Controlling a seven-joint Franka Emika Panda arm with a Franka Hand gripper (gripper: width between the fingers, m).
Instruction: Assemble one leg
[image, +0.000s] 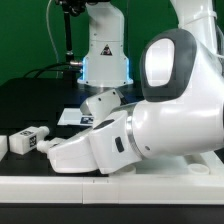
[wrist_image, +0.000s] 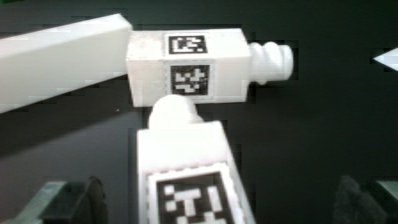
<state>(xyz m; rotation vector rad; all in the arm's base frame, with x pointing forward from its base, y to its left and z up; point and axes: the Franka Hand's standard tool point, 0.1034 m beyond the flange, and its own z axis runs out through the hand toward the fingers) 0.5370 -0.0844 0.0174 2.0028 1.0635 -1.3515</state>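
In the wrist view a white leg (wrist_image: 185, 172) with a square tag lies between my gripper's (wrist_image: 217, 202) two dark fingers, which stand wide apart and clear of its sides. Its round end touches the side of a second tagged leg (wrist_image: 192, 64), which lies crosswise with its short peg (wrist_image: 274, 60) sticking out. The gripper is open and holds nothing. In the exterior view another tagged leg (image: 31, 140) lies on the table at the exterior view's left. The white hand (image: 100, 104) shows at the end of the arm, and its fingertips are hidden there.
A long white panel edge (wrist_image: 57, 58) lies against the crosswise leg. The arm's bulky white links (image: 160, 110) fill the exterior view's right and middle. The robot base (image: 105, 55) stands at the back, with the marker board (image: 68, 116) on the black table.
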